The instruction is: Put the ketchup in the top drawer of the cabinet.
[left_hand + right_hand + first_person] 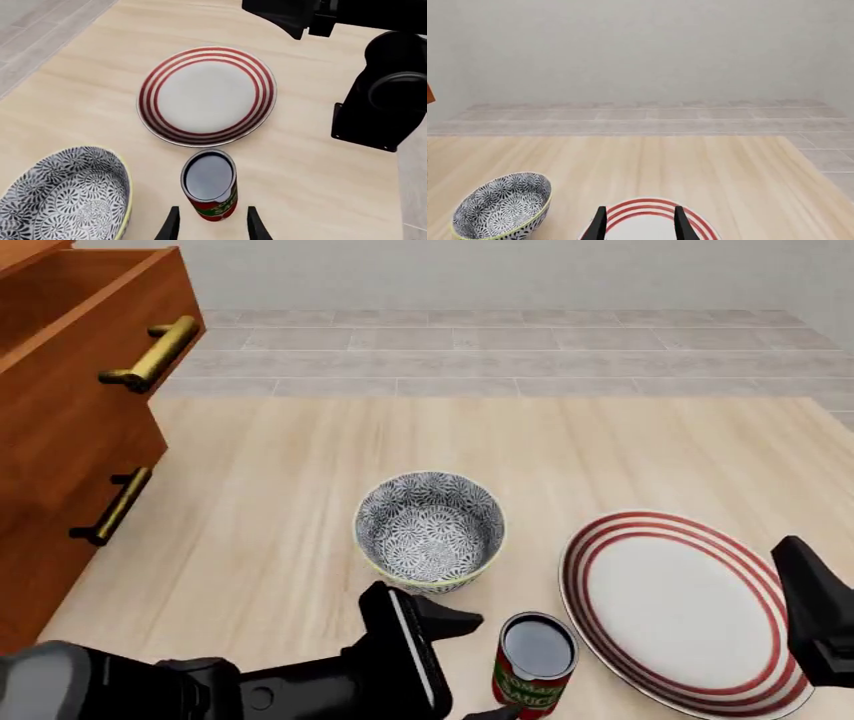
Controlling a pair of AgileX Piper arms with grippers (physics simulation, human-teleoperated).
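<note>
The ketchup (534,660) is a small can with a red and green label, upright on the table near the front edge, between the bowl and the plate. It also shows in the left wrist view (209,186). My left gripper (211,225) is open, its fingertips on either side of the can's base without touching it; it also shows in the front view (475,668). The cabinet (54,470) stands at the left. Its top drawer (94,350) is pulled out, brass handle (151,354) forward. My right gripper (639,225) is open and empty beside the plate.
A grey patterned bowl (430,530) sits just left of and behind the can. A red-ringed white plate (681,610) lies to its right. The lower drawer front with a darker handle (112,506) is shut. The right arm (814,625) is at the front right.
</note>
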